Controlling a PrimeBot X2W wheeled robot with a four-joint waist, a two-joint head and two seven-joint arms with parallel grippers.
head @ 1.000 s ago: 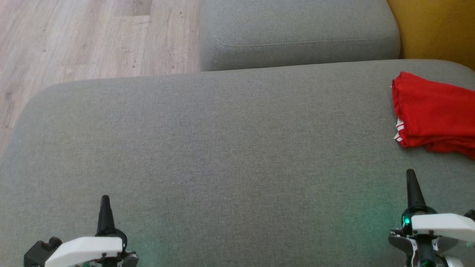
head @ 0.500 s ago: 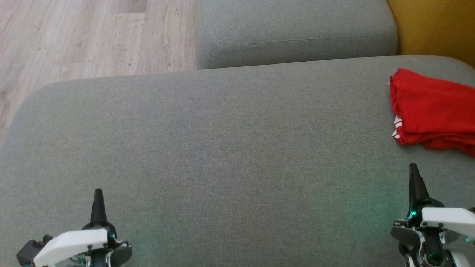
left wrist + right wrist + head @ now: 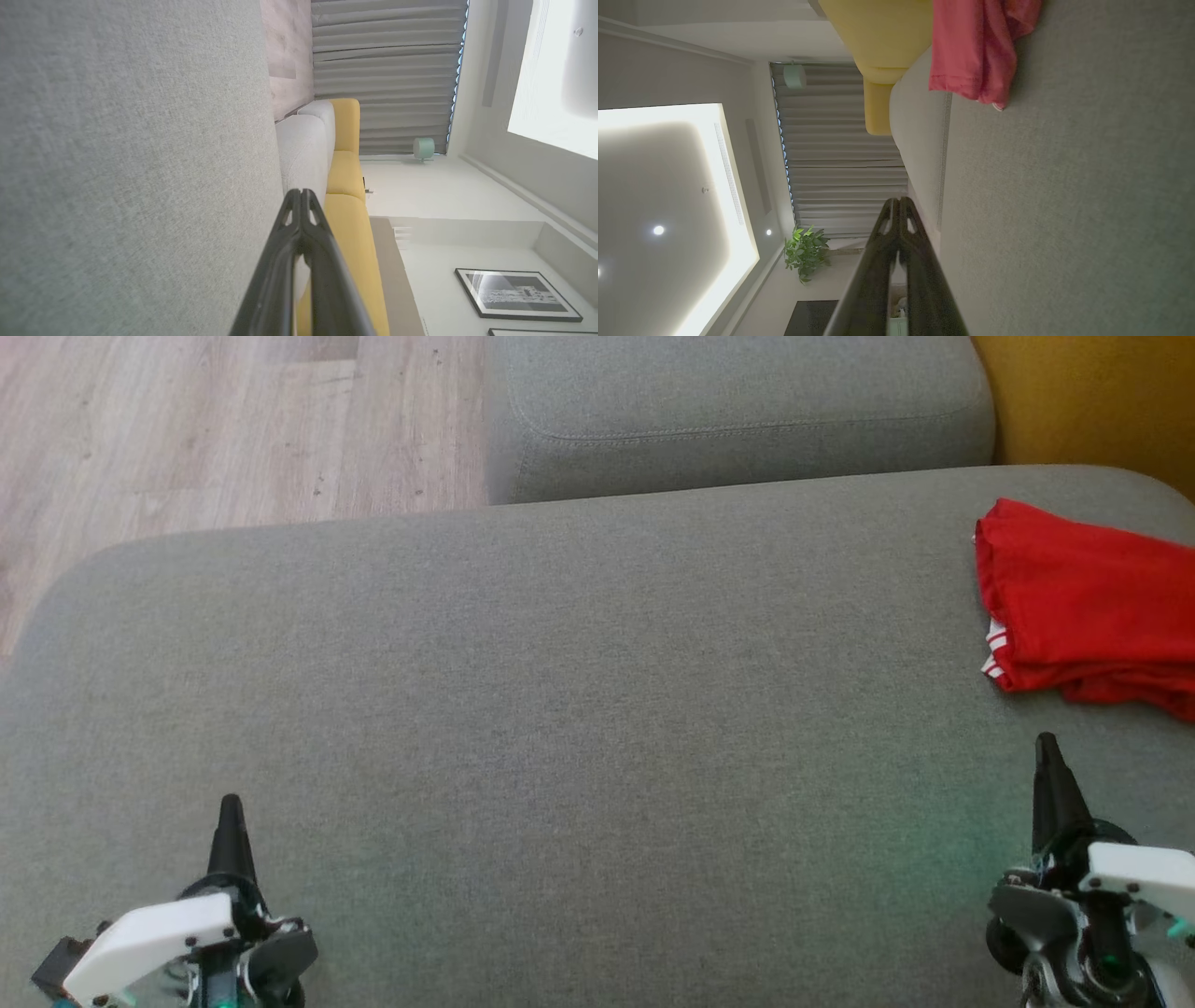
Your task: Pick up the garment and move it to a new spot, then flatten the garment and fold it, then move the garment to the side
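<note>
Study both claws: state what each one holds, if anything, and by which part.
Nothing is held. The left claw and right claw are both shut and empty; the red garment lies apart on the grey cushion.

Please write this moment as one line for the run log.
red garment: loosely folded, on grey cushion, right side | left gripper: jaws shut, empty | right gripper: jaws shut, empty, apart from garment
</note>
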